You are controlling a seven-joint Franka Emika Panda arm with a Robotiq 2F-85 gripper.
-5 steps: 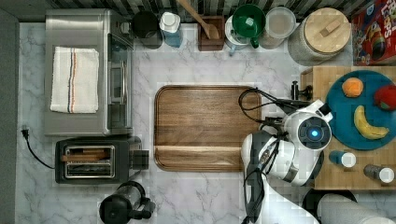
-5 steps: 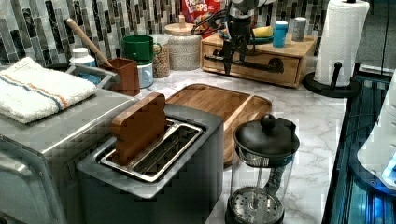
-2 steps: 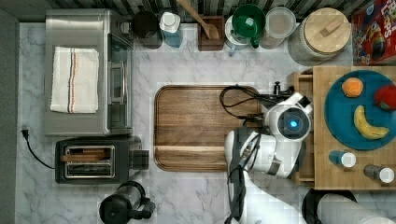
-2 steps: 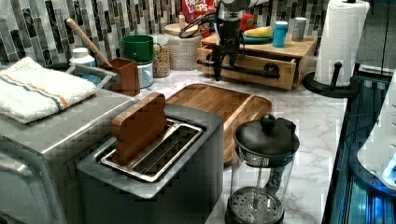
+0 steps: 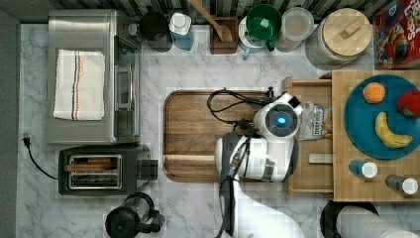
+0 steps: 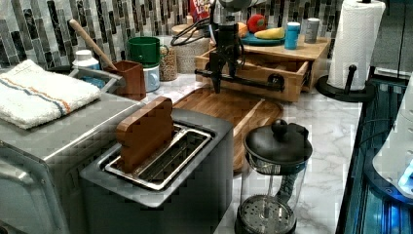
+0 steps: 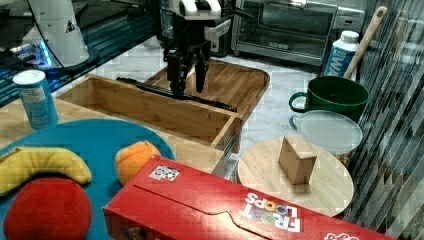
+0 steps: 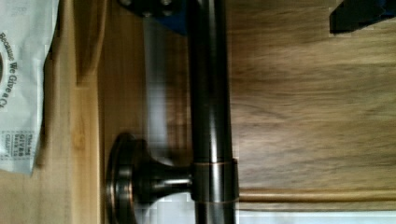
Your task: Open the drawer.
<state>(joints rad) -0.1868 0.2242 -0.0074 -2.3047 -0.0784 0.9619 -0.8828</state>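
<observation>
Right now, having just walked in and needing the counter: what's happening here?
A robot arm's gripper is at the black bar handle of the light-wood drawer, fingers straddling the bar. The drawer stands partly pulled out over the edge of the darker wooden tray, and a white packet lies inside it.

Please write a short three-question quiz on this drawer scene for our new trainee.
1. True or false: the drawer is pulled partly out of its cabinet.
2. Which fits? The gripper is at (a) the handle bar, (b) the toaster, (c) the paper towel roll.
3. In the top view, what lies inside the drawer beside the arm?

Key:
1. True.
2. (a); its fingers straddle the bar.
3. A printed packet.
</observation>
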